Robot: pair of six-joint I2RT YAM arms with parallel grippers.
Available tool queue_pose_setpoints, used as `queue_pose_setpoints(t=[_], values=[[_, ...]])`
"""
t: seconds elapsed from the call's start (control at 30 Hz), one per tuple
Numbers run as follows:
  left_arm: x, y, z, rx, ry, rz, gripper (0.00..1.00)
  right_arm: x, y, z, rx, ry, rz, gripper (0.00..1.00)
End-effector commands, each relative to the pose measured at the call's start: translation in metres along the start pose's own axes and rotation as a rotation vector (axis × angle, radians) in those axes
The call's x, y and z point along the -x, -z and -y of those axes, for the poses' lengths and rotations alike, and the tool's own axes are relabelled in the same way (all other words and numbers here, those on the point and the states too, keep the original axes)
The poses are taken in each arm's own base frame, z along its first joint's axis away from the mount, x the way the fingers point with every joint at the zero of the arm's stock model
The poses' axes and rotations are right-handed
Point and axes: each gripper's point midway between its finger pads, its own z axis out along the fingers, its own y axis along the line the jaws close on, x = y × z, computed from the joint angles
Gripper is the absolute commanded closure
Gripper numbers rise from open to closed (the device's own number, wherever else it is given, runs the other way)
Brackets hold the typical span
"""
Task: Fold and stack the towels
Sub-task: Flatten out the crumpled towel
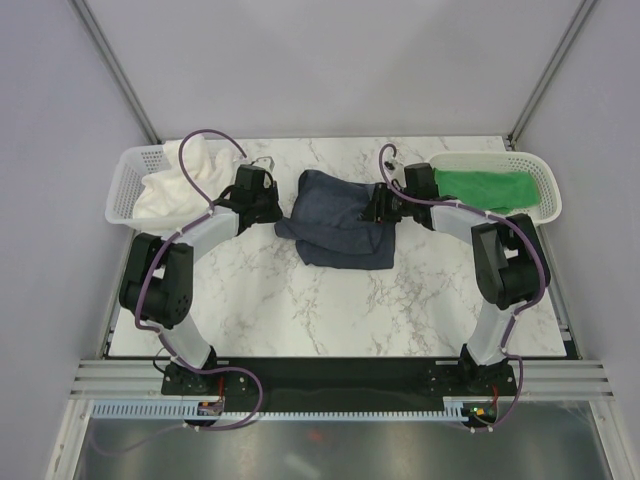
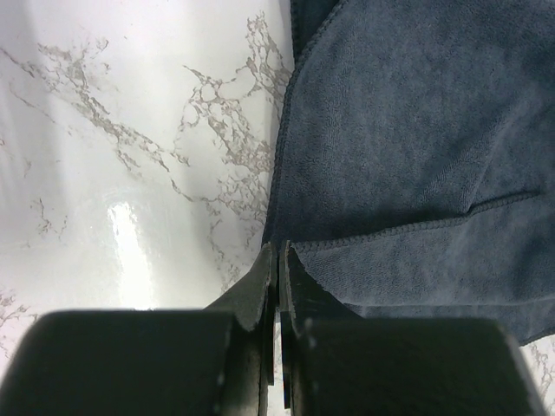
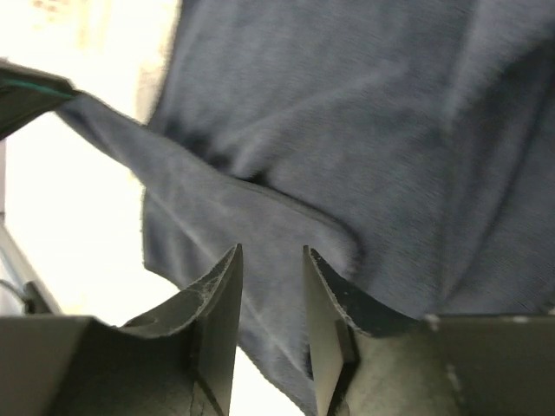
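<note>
Dark navy-blue terry cloth towel [image 1: 335, 225]: plain, hem stitched in the same blue, between the matt black left pincer [image 2: 277, 256] and the matt black right pincer [image 3: 270, 260]. Beneath both pincers: glossy white marble-patterned desk [image 1: 300, 300], veined grey. Beyond the left pincer: crumpled cream-white cloth towel [image 1: 185, 180]. Beyond the right pincer: bright green cloth towel [image 1: 490, 187]. Both lie in white plastic mesh baskets [image 1: 545, 185].

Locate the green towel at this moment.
Top view: the green towel lies inside the white basket at the far right of the table, right of the navy towel.
</note>
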Motion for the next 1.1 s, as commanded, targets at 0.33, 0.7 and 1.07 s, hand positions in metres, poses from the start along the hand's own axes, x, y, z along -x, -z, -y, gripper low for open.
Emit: queue_pose_setpoints(t=[0.33, 0.7, 1.07], values=[[0.014, 0.006, 0.008, -0.022, 0.012, 0.042, 0.98, -0.014, 0.0, 0.034, -0.232, -0.173, -0.04, 0.55], [0.013, 0.005, 0.01, -0.027, 0.014, 0.039, 0.98, -0.02, -0.029, 0.026, -0.194, -0.209, -0.059, 0.55], [0.054, 0.052, 0.029, -0.077, 0.012, 0.145, 0.98, 0.022, 0.022, 0.002, -0.233, -0.039, 0.106, 1.0]])
